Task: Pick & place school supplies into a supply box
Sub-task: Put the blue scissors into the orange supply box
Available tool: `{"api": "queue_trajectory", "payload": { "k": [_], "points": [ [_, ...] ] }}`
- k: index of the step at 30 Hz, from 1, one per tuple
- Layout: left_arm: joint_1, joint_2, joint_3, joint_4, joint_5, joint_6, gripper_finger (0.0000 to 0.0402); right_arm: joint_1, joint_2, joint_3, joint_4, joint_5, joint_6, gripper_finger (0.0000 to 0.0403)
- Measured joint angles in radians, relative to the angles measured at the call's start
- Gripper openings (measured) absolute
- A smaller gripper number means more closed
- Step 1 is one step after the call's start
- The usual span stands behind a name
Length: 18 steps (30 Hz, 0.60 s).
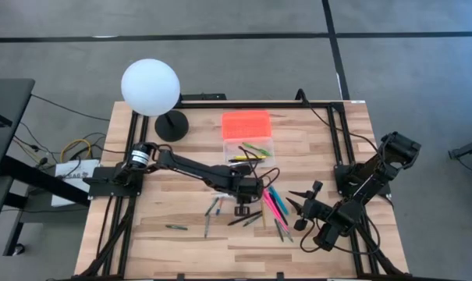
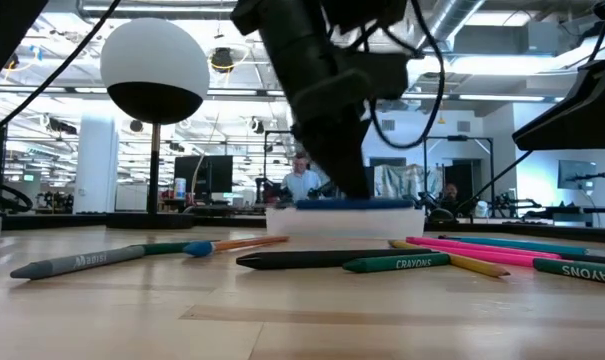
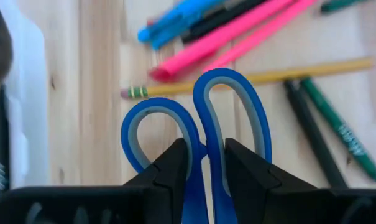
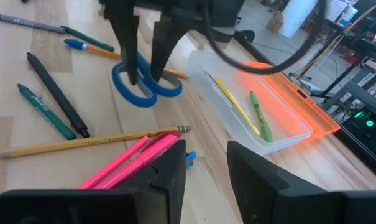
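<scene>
Now, from above, the left gripper sits in the middle of the wooden table, close to the clear plastic supply box with the bright orange lid. The box is open, with a few pens inside. The right gripper waits near the table's right side, fingers spread with nothing between them.

From table height, one grey crayon, one black marker and two green crayons lie flat in a row.

The left wrist view shows the fingers clamped on the small blue-handled scissors, just below the two loops. One yellow pencil and two pink pens lie beyond.

The right wrist view shows one yellow pen and one green pen in the box.

I think the scissors step is on: next, lift them, carry them over the box and let go.
</scene>
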Motion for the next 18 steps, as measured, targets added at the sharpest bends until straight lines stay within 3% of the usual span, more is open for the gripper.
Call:
{"api": "queue_trajectory", "payload": {
  "k": [10, 18],
  "points": [
    [0.102, -0.003, 0.172, -0.004, -0.146, 0.090, 0.0085, 0.000, 0.000, 0.000, 0.002, 0.000, 0.000, 0.0111],
    [0.244, -0.004, 0.177, 0.161, -0.133, 0.107, 0.0085, 0.000, 0.000, 0.000, 0.005, -0.011, 0.000, 0.0111]
  ]
}}
